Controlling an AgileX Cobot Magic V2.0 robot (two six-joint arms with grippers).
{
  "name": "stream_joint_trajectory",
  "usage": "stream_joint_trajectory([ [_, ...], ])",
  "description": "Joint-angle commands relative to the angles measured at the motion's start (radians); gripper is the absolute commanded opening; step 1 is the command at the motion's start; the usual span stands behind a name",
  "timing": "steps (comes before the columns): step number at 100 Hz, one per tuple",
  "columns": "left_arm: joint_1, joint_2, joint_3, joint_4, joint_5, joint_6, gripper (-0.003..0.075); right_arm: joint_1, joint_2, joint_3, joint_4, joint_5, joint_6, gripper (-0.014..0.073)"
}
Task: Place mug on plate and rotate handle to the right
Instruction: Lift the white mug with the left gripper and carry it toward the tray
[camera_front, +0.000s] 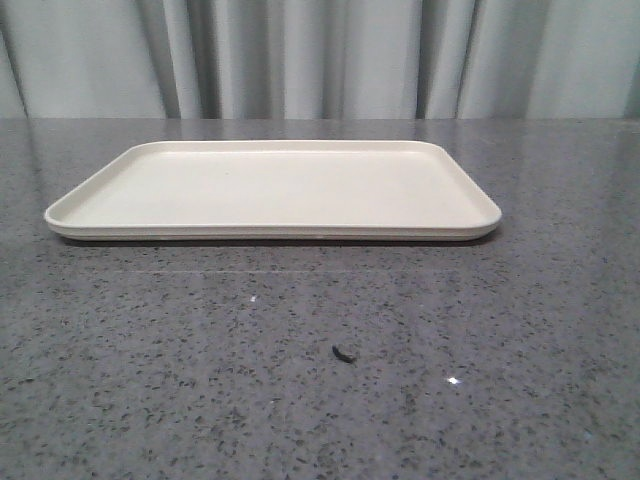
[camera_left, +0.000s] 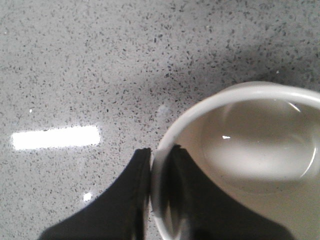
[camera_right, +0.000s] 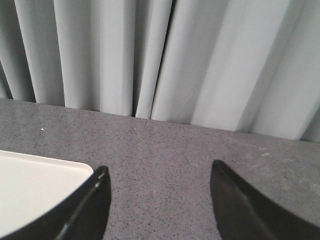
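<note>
The plate (camera_front: 272, 190) lies flat on the grey speckled table (camera_front: 520, 330), in the middle and toward the far side. It is cream-coloured, rectangular with rounded corners, and it has a low raised rim. Its long side runs from left to right. Nearer to the camera, well apart from the plate, a small dark speck (camera_front: 343, 354) lies on the table. Behind the table hangs a pale grey curtain (camera_front: 320, 55) with vertical folds.

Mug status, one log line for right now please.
mug: rim pinched by left claw | plate: bare | right claw: open
</note>
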Motion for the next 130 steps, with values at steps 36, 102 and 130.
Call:
stream_joint_trajectory([
  [36,0.0,-0.035,-0.035,-0.063,-0.022,0.033,-0.0006,0.002,0.005,-0.033,-0.001,-0.055,-0.01,0.0444],
  [102,0.0,-0.039,-0.174,-0.18,-0.023,0.058,-0.0006,0.002,0.005,-0.033,-0.001,-0.056,-0.01,0.0444],
  [130,-0.001,-0.01,-0.235,-0.335,-0.07,0.097,-0.0007,0.002,0.005,-0.033,-0.001,-0.057,-0.01,0.0444],
])
